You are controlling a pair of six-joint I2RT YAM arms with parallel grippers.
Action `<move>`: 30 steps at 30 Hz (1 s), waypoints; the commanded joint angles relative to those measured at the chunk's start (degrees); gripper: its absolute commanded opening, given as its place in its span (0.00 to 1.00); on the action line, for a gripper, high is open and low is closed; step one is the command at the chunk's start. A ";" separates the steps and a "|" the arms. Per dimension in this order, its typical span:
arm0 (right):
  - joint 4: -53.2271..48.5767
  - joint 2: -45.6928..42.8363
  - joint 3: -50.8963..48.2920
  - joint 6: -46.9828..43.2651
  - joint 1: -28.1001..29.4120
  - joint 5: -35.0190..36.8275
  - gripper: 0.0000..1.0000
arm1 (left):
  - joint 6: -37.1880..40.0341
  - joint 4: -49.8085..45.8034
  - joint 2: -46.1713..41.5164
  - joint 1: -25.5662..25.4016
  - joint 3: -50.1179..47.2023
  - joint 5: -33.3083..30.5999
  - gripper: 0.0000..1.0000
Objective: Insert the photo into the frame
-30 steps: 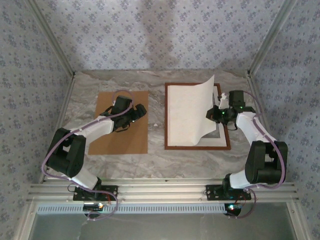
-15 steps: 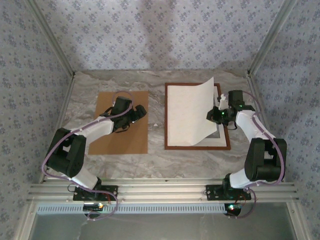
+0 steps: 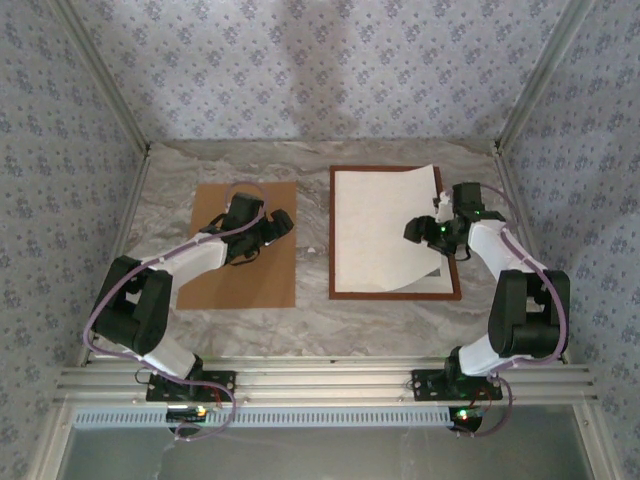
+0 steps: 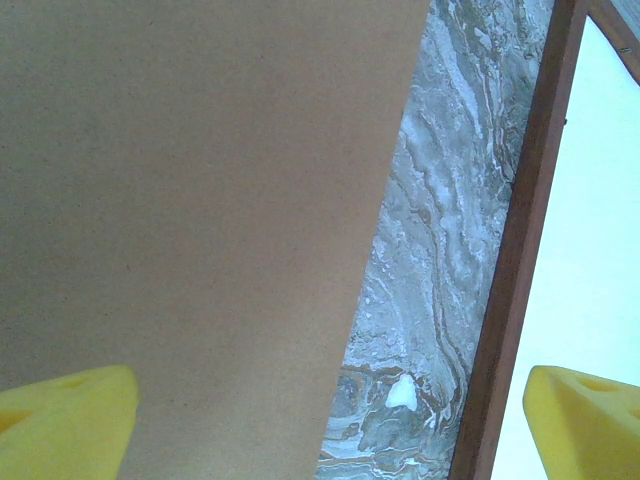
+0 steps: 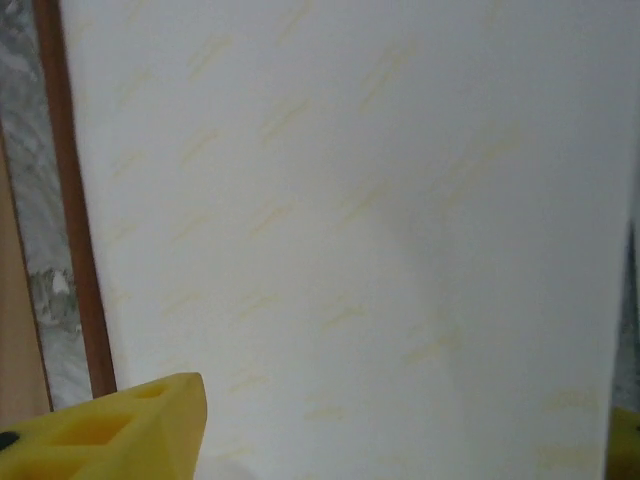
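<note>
photo (image 3: pixel 380 225) lies white side up across the frame (image 3: pixel 395 295)

my right pincer (image 3: pixel 422 232) hangs over the photo's right edge, its yellow fingers (image 5: pixel 120 430) spread apart and gripping nothing. the sheet covers most of the dark wooden frame and leaves the near right corner bare. my left pincer (image 3: pixel 278 222) is spread wide above the brown backing board (image 3: pixel 245 280), which lies flat on the marble table (image 3: pixel 310 320), left of the frame.
</note>
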 commanded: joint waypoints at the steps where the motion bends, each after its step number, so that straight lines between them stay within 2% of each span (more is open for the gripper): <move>1: -2.16 -0.25 0.37 0.16 0.60 7.27 0.78 | 0.08 -0.03 -0.22 0.58 -0.42 0.48 0.98; 5: -3.89 -0.04 0.83 0.07 0.69 13.80 1.00 | 0.18 -0.46 -0.28 0.58 -0.07 0.39 0.98; 10: -8.22 0.58 2.97 0.27 0.78 24.46 1.00 | 0.35 -1.03 -0.58 0.67 0.25 0.12 0.98; 16: -8.68 -1.38 4.32 1.40 1.06 31.64 1.00 | 0.96 -1.85 -1.88 1.23 0.17 -1.24 0.98; 23: -6.43 -2.85 4.92 2.85 6.61 33.53 1.00 | 3.82 -4.04 -4.64 5.96 -0.65 -1.98 0.98; 30: 3.78 -2.73 3.64 12.34 19.75 28.56 1.00 | 8.91 -7.03 -10.38 17.87 -4.64 -3.22 0.99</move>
